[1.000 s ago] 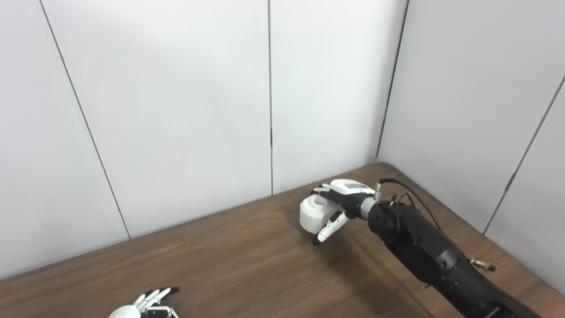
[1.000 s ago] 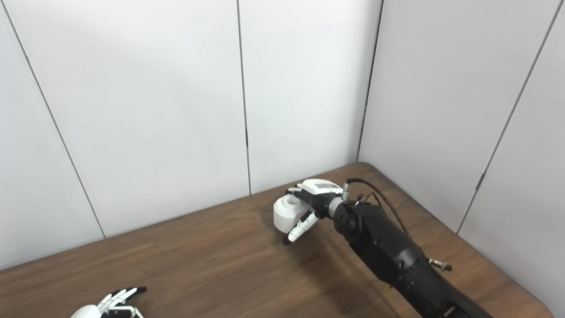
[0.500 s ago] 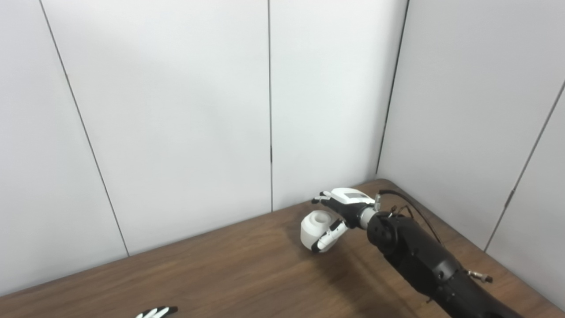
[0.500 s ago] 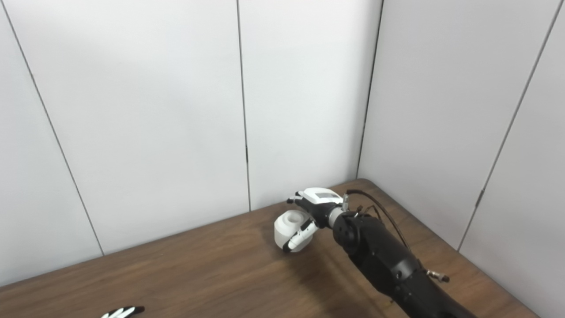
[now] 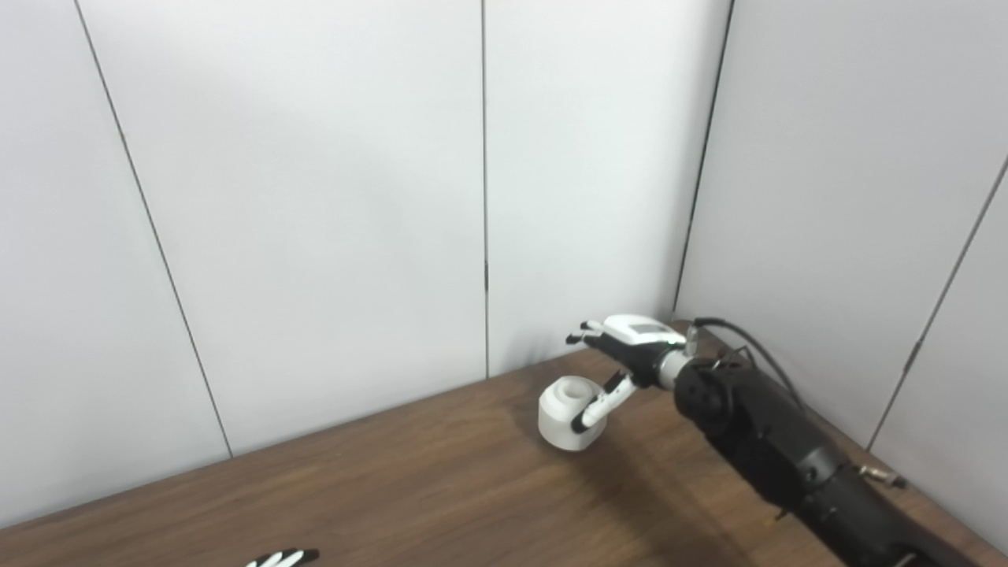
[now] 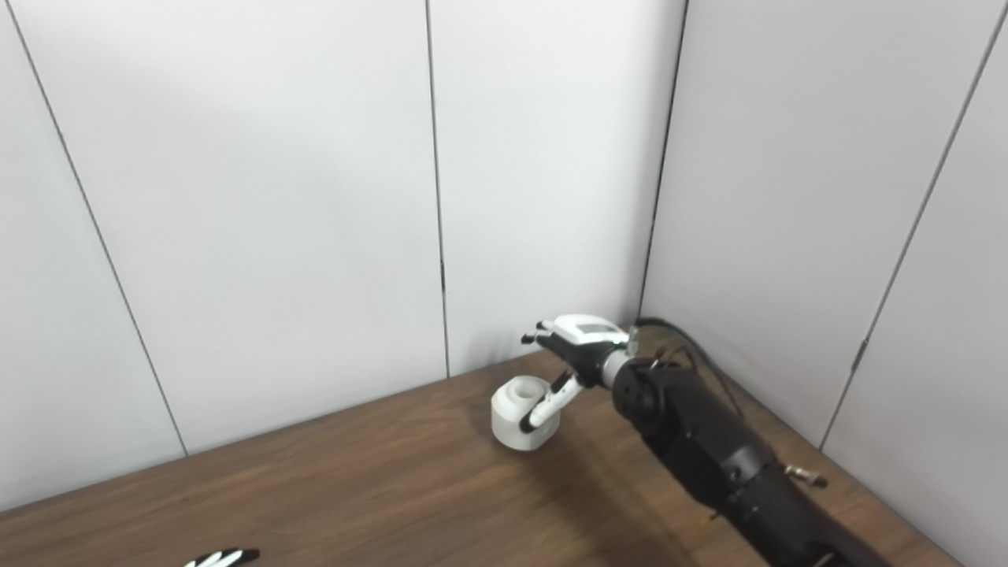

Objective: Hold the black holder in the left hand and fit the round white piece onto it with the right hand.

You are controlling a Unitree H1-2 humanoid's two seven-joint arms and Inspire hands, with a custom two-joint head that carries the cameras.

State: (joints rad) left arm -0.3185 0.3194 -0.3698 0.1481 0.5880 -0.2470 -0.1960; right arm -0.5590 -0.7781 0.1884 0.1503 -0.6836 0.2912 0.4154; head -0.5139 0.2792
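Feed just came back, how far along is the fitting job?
Nothing looks fitted. The round white piece sits on the table; the right hand is open beside it. Only the left hand's fingertips show at the bottom edge. No black holder is in view, so holding and fitting remain.

A dark brown wooden table [image 5: 409, 488] with a rounded far corner stands against pale wall panels [image 5: 315, 197], and the round white piece [image 5: 568, 413] with a hollow top rests upright on it near that far corner.
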